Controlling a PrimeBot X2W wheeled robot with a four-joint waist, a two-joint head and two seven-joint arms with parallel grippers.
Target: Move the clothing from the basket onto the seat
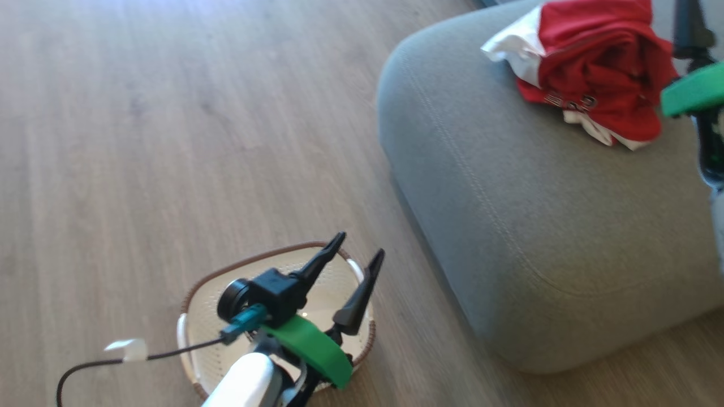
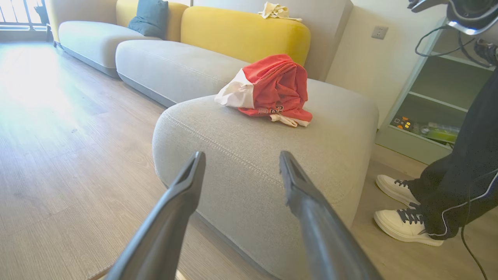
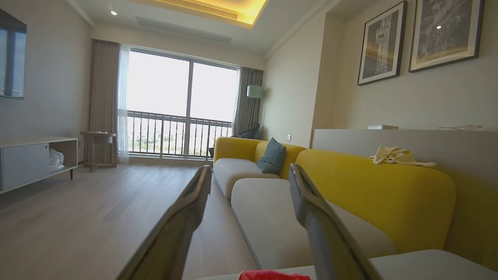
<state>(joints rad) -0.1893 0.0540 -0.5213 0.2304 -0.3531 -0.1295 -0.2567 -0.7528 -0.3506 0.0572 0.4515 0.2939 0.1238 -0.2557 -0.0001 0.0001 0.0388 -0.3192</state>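
We log the clothing [image 1: 599, 62] bunched near the seat's [image 1: 509, 226] far edge. Left gripper [image 1: 360, 243] hangs over the basket [image 1: 254, 257] on the floor, fingers spread, empty. Right gripper [image 3: 249, 168] above the clothing, likewise released

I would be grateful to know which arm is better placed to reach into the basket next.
Left: its open claw hangs directly over the basket, while the right claw is up beside the clothing on the seat.
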